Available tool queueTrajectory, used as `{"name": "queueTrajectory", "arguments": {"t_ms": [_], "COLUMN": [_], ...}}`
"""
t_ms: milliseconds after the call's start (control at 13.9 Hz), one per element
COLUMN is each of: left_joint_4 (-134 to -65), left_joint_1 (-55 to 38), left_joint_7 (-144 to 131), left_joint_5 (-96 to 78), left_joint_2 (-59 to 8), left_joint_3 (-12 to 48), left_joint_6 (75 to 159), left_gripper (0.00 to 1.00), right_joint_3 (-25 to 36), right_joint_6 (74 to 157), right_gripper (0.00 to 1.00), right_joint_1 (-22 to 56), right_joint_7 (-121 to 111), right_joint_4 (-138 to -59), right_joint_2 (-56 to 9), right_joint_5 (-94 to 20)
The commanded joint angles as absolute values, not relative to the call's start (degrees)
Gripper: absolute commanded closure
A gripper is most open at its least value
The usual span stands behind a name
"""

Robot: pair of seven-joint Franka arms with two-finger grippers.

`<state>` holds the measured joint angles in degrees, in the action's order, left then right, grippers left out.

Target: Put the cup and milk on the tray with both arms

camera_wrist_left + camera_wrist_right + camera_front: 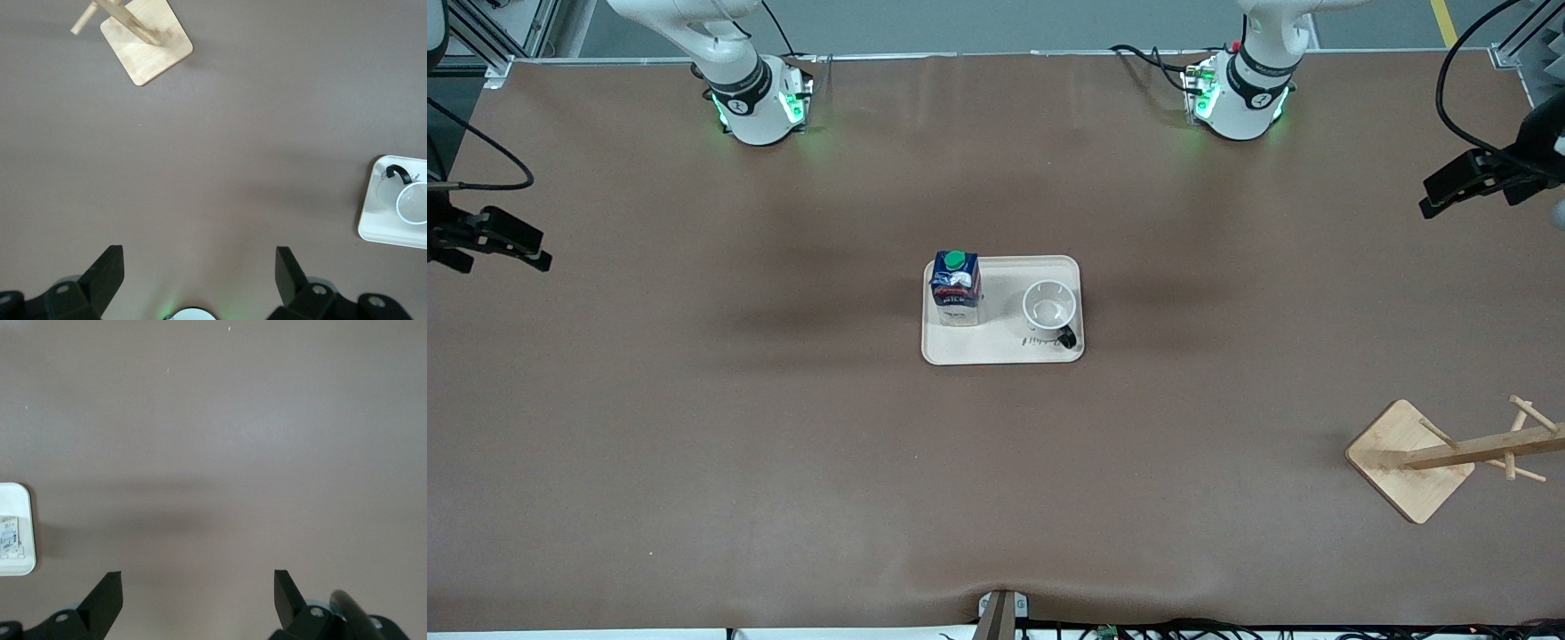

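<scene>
The cream tray [1005,348] lies at the middle of the table. The dark-blue milk carton [955,289] with its green cap stands upright on the tray's end toward the right arm. The white cup [1048,307] stands upright on the end toward the left arm, its black handle pointing toward the front camera. My left gripper [1430,197] is open and empty, up over the left arm's end of the table [199,252]. My right gripper [543,252] is open and empty, up over the right arm's end [197,574]. The left wrist view shows the cup [413,200] on the tray [373,223].
A wooden peg stand with a square base [1409,462] sits near the left arm's end, nearer the front camera than the tray; it also shows in the left wrist view [147,43]. A corner of the tray [20,497] shows in the right wrist view.
</scene>
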<state>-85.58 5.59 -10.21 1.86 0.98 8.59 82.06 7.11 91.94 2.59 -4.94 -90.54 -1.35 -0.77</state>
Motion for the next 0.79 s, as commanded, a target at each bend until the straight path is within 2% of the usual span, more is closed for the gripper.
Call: {"name": "queueTrajectory", "arguments": {"t_ms": [0,144,719], "left_joint_4": [-90.2,-92.5,-89.8], "left_joint_1": [6.2,6.5,8.9], "left_joint_7": [-10.3,-10.3,-8.9], "left_joint_5": [0.8,0.7,0.7], "left_joint_2": [4.8,6.5,5.9], "left_joint_3": [8.9,8.6,8.3], "left_joint_6": [84.4,86.4,85.9], "left_gripper": [0.00,0.00,0.00], "right_joint_3": [7.1,6.9,6.9], "right_joint_6": [91.0,90.2,87.9], "right_gripper": [0.00,0.00,0.00], "right_joint_1": [2.5,3.0,2.1], "right_joint_7": [-3.9,-3.8,-4.3], "right_joint_4": [-89.9,-87.9,-86.6], "right_joint_2": [-0.8,-0.8,-0.4], "right_joint_5": [-1.0,-0.4,-0.7]}}
